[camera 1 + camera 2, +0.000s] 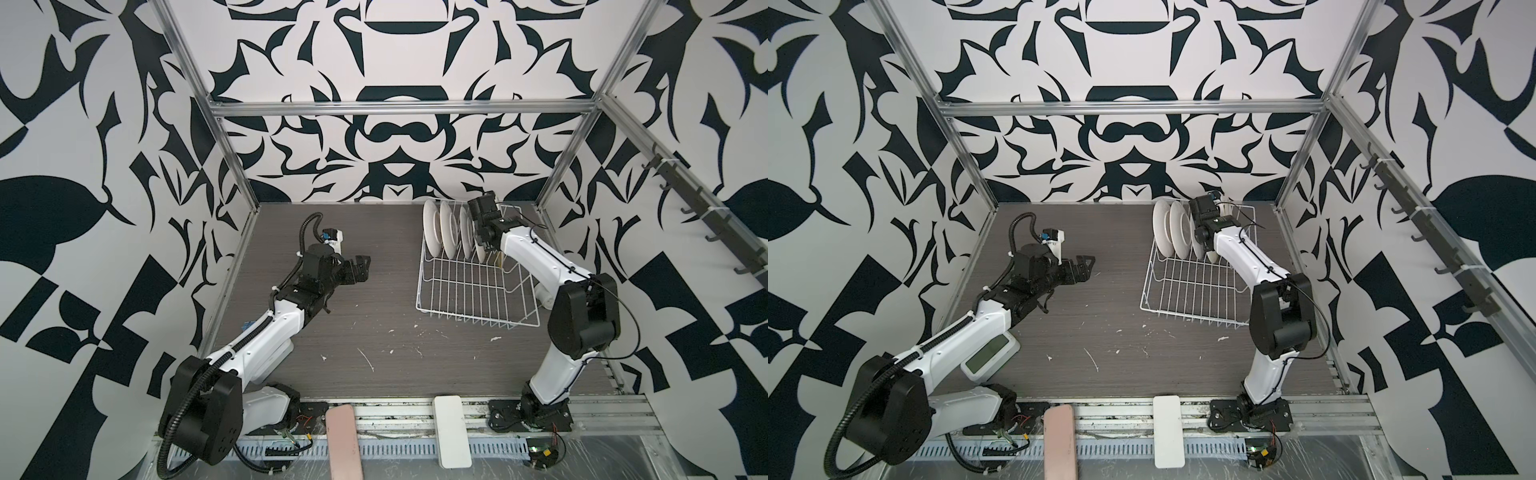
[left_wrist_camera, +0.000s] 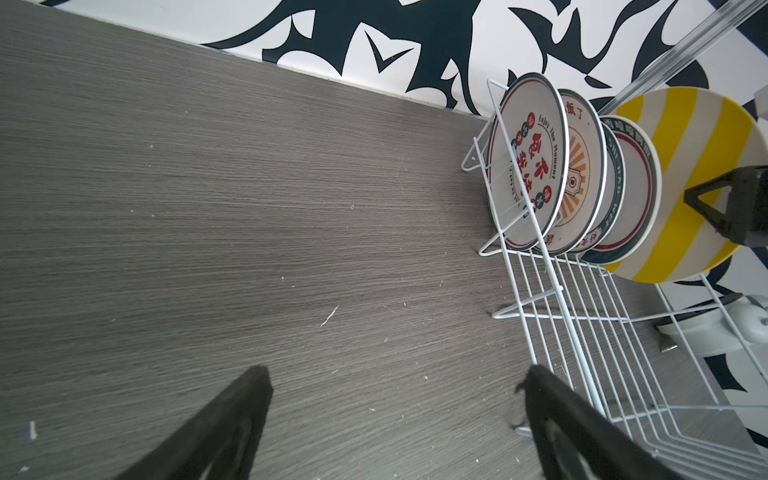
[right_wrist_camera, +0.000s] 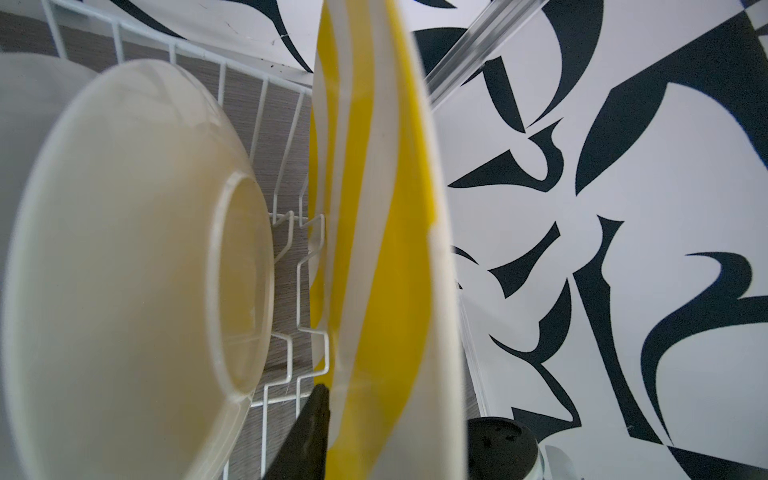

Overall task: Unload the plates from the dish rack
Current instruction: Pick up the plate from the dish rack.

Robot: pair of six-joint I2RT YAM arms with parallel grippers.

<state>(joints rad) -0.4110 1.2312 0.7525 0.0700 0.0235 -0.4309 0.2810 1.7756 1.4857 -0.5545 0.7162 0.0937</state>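
Observation:
The white wire dish rack (image 1: 478,299) (image 1: 1192,299) stands at the back right of the grey table. Several smaller printed plates (image 2: 528,166) stand upright in its far end, their white backs (image 1: 432,228) toward the top views. Behind them stands the larger yellow-and-white striped plate (image 2: 685,166) (image 3: 374,249). My right gripper (image 1: 484,245) (image 3: 386,436) reaches down over its rim, shut on it. One finger (image 3: 311,424) lies against the striped face and the other is hidden behind the plate. My left gripper (image 1: 361,270) (image 2: 395,382) hovers open and empty over bare table left of the rack.
A white rounded object (image 2: 706,328) sits just beyond the rack's right side. A white device with a green screen (image 1: 984,357) lies under my left arm. A pink pad (image 1: 345,440) and a white pad (image 1: 453,432) lie on the front rail. The frame post (image 1: 557,166) stands close behind the rack.

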